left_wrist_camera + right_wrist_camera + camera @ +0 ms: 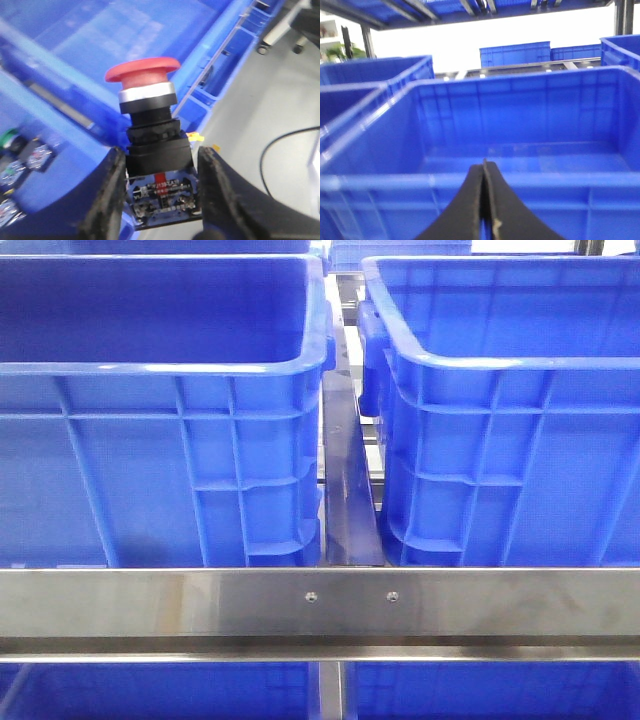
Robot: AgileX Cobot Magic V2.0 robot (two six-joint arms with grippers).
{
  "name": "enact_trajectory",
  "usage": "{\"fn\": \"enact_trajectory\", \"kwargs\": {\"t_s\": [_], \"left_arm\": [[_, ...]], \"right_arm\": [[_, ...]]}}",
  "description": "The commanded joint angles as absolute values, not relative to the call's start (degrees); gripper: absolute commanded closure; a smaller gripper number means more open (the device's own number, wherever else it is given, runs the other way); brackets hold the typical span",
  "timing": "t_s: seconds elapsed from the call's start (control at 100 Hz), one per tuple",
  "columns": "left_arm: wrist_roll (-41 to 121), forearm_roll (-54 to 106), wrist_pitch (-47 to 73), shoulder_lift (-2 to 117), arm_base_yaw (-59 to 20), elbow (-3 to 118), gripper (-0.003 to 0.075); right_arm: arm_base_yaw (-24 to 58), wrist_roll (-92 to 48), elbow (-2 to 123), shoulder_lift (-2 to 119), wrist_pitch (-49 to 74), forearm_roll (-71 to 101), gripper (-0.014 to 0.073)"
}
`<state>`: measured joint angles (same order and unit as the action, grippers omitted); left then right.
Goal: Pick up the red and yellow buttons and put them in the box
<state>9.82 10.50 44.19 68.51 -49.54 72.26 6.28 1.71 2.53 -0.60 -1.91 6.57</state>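
Red button (145, 75) clamped upright between left hand (160, 200) fingers | blue box (125, 35) beyond it | right hand (484, 210) pressed closed, empty, before another crate (520, 125)

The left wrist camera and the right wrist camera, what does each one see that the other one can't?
Only the left wrist view shows the red button, a mushroom-head push button with a black body, clamped between the left gripper's fingers. It also shows more small parts lying in a crate, a grey floor and a black cable.

Only the right wrist view shows the right gripper, pressed shut with nothing in it, facing a blue crate where no buttons are visible. More crates stand on racks behind it.

Both views show blue plastic crates and black gripper fingers.
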Motion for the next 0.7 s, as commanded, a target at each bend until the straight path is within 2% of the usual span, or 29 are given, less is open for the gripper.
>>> {"fn": "enact_trajectory", "kwargs": {"t_s": [0.0,0.19,0.4,0.51,0.69], "left_arm": [[9.7,11.5,39.6,67.7,-50.4,73.9,0.0739],[9.7,11.4,39.3,68.4,-50.4,73.9,0.0739],[9.7,11.4,39.2,68.7,-50.4,73.9,0.0739],[9.7,11.4,39.2,68.8,-50.4,73.9,0.0739],[9.7,11.4,39.2,68.8,-50.4,73.9,0.0739]], "right_arm": [[6.4,2.1,9.8,-1.3,0.3,9.9,0.0661],[6.4,2.1,26.4,5.5,22.3,13.3,0.0661],[6.4,2.1,43.3,19.2,39.0,17.2,0.0661],[6.4,2.1,48.1,25.2,42.6,22.4,0.0661],[6.4,2.1,48.7,32.2,41.7,29.9,0.0659]]}}
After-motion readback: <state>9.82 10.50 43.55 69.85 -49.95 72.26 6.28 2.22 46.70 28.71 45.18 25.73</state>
